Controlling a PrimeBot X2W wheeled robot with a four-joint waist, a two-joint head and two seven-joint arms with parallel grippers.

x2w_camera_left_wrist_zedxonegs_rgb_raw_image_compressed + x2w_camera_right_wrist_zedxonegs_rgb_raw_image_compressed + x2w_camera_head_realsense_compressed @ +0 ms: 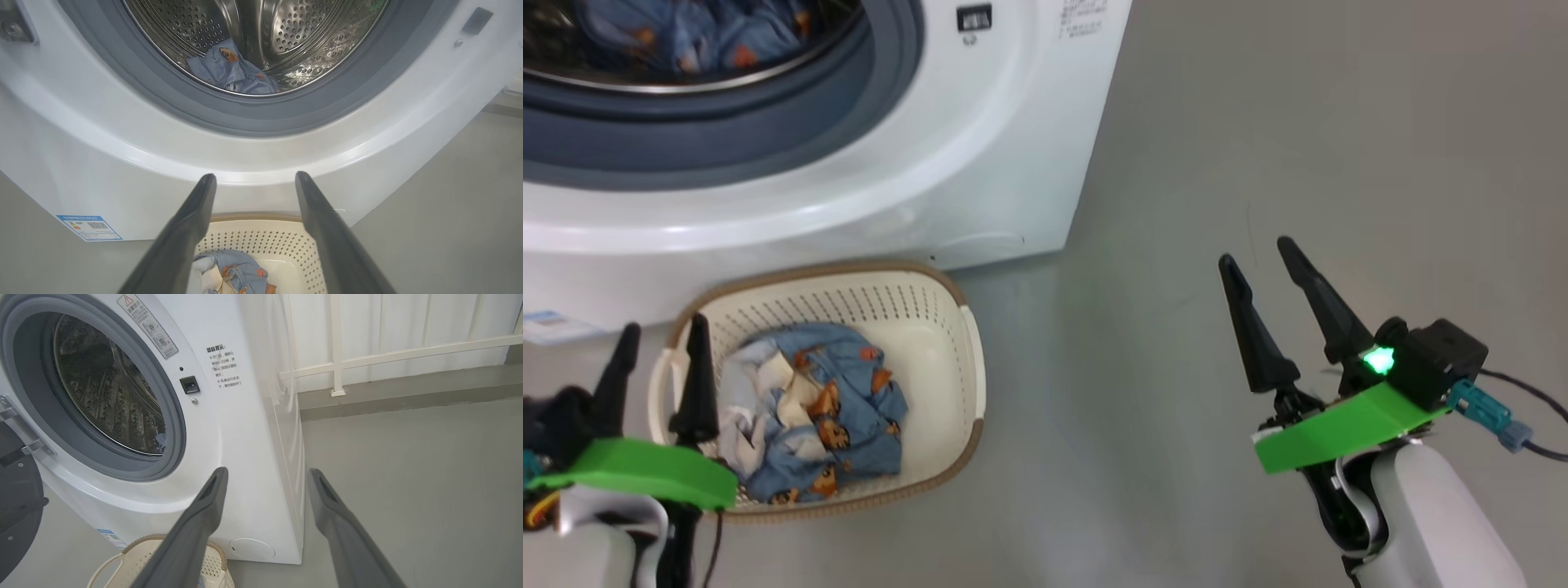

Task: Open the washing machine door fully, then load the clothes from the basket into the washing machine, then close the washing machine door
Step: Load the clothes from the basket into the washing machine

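The white washing machine (pixel 980 163) stands with its round mouth uncovered, and light blue printed clothes (pixel 686 37) lie in its steel drum (pixel 261 36). Its glossy black door (pixel 16 506) is swung out at the left edge of the right wrist view. On the floor in front sits the cream basket (pixel 931 327) holding more blue and white clothes (pixel 817 408). My left gripper (pixel 662 335) hovers open over the basket's left rim, empty. My right gripper (pixel 1258 253) is open and empty above bare floor, well right of the basket.
Grey floor (pixel 1298 122) stretches to the right of the machine. A white railing (pixel 392 355) and a low kerb run along the far wall behind it. A small blue label (pixel 89 227) is stuck low on the machine's front.
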